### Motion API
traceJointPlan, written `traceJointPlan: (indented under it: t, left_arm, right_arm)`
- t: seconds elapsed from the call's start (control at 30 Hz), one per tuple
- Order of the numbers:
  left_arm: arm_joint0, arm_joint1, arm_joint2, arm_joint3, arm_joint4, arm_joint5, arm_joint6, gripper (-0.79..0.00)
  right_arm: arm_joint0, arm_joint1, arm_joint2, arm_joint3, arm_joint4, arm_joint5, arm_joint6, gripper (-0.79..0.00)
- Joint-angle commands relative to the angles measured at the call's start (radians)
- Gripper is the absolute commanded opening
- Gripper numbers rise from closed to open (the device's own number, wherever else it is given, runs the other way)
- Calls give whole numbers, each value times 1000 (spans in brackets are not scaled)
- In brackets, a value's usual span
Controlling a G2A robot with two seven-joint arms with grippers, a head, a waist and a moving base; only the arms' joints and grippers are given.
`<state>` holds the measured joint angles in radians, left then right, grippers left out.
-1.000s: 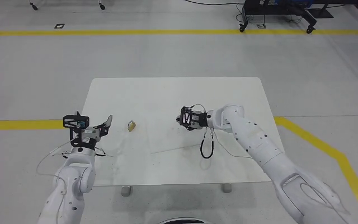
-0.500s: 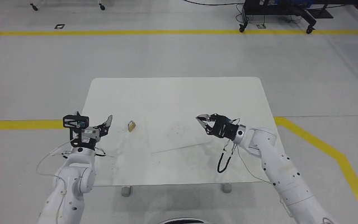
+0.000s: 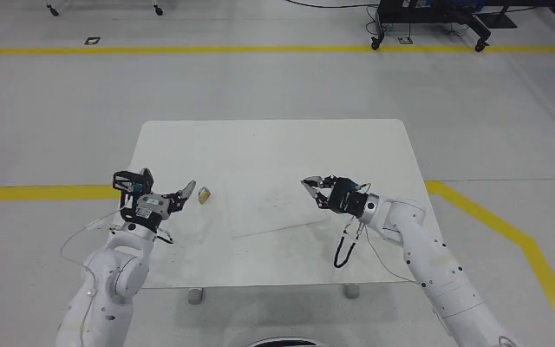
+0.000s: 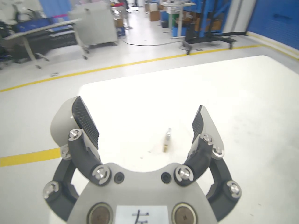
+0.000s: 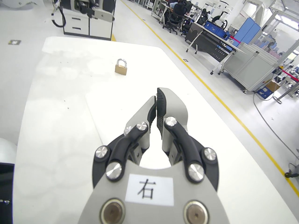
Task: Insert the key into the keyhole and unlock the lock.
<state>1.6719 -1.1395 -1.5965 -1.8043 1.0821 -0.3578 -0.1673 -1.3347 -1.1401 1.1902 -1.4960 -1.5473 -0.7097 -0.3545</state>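
The padlock point(image 4: 167, 139) is lying on the bench point(image 3: 260, 147) just ahead of the left hand point(image 4: 140, 115), which is gaping apart. The right hand point(image 5: 157, 101), well away, is sitting pinched together. Straddling the padlock's body squarely is looking wise.

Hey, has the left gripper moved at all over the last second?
Yes. In the top view the left gripper has shifted toward the brass padlock, which has stayed put on the table, so the gap between them is smaller.
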Motion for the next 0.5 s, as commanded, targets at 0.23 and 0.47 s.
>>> traceJointPlan:
  t: [0.23, 0.47]
  left_arm:
    - [-276, 46, 75, 199, -927, -455, -726, 0]
    - [-399, 61, 224, 316, -1105, -494, -801, 0]
  right_arm:
    - [59, -20, -76, 75, 148, -89, -151, -785]
    - [143, -45, -165, 187, 251, -219, -188, -785]
